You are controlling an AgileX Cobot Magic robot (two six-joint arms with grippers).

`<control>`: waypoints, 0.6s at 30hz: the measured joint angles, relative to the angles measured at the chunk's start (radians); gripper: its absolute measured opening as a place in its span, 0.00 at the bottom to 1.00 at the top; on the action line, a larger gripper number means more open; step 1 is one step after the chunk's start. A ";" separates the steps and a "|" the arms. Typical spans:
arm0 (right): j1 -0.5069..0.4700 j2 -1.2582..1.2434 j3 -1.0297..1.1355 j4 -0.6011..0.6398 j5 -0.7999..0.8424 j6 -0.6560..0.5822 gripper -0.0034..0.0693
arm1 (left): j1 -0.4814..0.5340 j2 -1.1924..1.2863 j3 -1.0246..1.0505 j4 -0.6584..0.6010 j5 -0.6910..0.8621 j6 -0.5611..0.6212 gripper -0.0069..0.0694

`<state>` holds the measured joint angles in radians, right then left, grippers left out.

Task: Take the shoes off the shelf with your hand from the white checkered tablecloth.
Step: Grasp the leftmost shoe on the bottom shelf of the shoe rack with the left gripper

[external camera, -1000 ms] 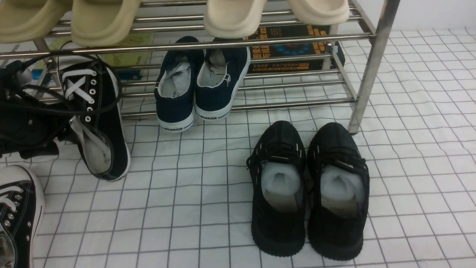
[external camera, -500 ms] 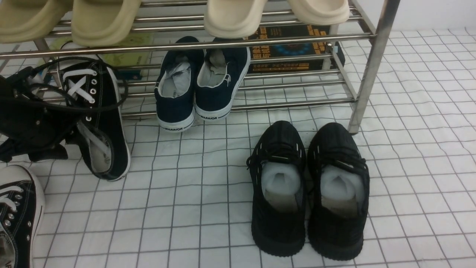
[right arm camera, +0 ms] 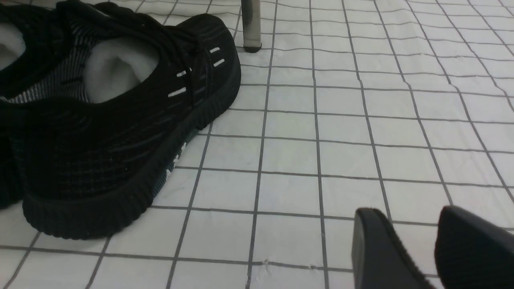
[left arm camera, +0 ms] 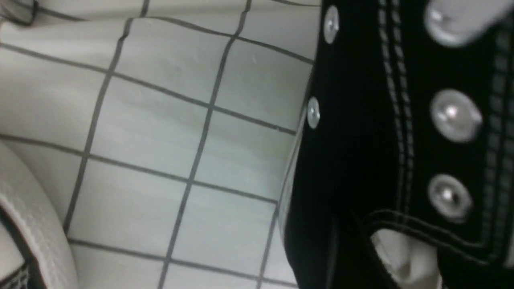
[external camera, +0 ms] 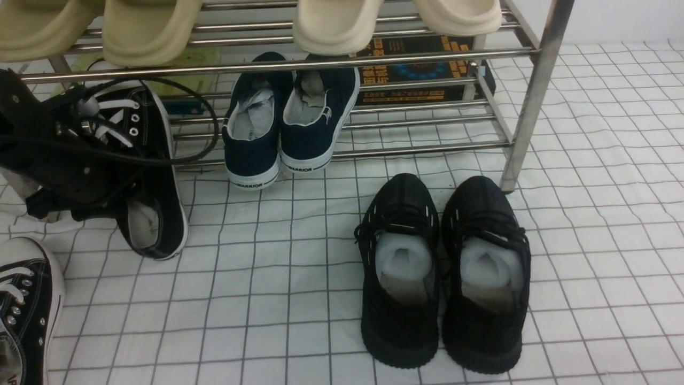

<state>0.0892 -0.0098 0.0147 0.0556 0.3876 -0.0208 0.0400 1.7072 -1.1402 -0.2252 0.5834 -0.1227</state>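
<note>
At nine o'clock in the front view, the left gripper [external camera: 67, 195] hangs low over a black canvas sneaker [external camera: 160, 208], with its looping cable [external camera: 208, 133] arching past the white laces. Its fingers are hidden against the shoe, so I cannot tell whether they clasp it or stand free. That sneaker lies with its front on the lower rails of the steel shelf [external camera: 534, 96] and its heel out on the white checkered tablecloth [external camera: 267, 299]. The second canvas sneaker [external camera: 26, 305] sits on the cloth at seven o'clock, apart from the rack. A navy WARRIOR pair [external camera: 288, 123] stands at twelve o'clock on the lower tier, heels overhanging. All-black knit sneakers [external camera: 443, 278] rest on the cloth at five o'clock, just before the shelf's right leg. Near them the right gripper [right arm camera: 413, 233] hovers over bare cloth, its fingers [right arm camera: 377, 245] parted and holding nothing.
</note>
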 joint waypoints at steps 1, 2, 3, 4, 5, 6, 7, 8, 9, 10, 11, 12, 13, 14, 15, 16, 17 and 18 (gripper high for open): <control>0.000 0.000 0.000 0.000 0.000 0.000 0.38 | 0.000 0.001 0.000 0.000 -0.001 0.000 0.54; 0.000 0.000 0.000 0.000 0.000 0.000 0.38 | 0.000 0.002 0.000 0.014 -0.001 0.000 0.54; 0.000 0.000 0.000 0.000 0.000 0.000 0.38 | -0.001 0.002 0.000 0.024 -0.001 0.000 0.54; 0.000 0.000 0.000 0.000 0.000 0.000 0.38 | -0.002 0.002 0.000 0.036 -0.001 -0.003 0.54; 0.000 0.000 0.000 0.000 0.000 0.000 0.38 | -0.004 0.001 0.000 0.047 0.000 -0.010 0.54; 0.000 0.000 0.000 0.000 0.000 0.000 0.38 | -0.006 0.001 0.000 0.064 0.002 -0.020 0.54; 0.000 0.000 0.000 0.000 0.000 0.000 0.38 | -0.006 0.000 0.000 0.083 0.005 -0.032 0.54; 0.000 0.000 0.000 0.000 0.000 0.000 0.38 | -0.006 -0.001 0.000 0.109 0.012 -0.048 0.54; 0.000 0.000 0.000 0.000 0.000 0.000 0.38 | -0.006 -0.001 0.000 0.153 0.026 -0.077 0.54; 0.000 0.000 0.000 0.000 0.000 0.000 0.38 | -0.006 -0.001 0.000 0.182 0.033 -0.090 0.54; 0.000 0.000 0.000 0.000 0.000 0.000 0.38 | -0.006 -0.001 0.000 0.212 0.042 -0.114 0.54; 0.000 0.000 0.000 0.000 0.000 0.000 0.38 | -0.006 -0.001 0.000 0.255 0.050 -0.142 0.54; 0.000 0.000 0.000 0.000 0.000 0.000 0.38 | -0.006 -0.001 0.000 0.261 0.051 -0.147 0.54; 0.000 0.000 0.000 0.000 0.000 0.000 0.38 | -0.006 0.000 0.000 0.299 0.048 -0.197 0.54; 0.000 0.000 0.000 0.000 0.000 0.000 0.38 | -0.006 0.002 0.000 0.312 0.041 -0.218 0.54; 0.000 0.000 0.000 0.000 0.000 0.000 0.38 | -0.006 0.005 0.000 0.319 0.030 -0.241 0.54; 0.000 0.000 0.000 0.000 0.000 0.000 0.38 | -0.006 0.007 0.000 0.324 0.019 -0.252 0.54; 0.000 0.000 0.000 0.000 0.000 0.000 0.38 | -0.006 0.012 0.000 0.326 0.003 -0.262 0.54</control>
<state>0.0892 -0.0098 0.0147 0.0556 0.3876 -0.0208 0.0344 1.7196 -1.1402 0.1004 0.5864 -0.3851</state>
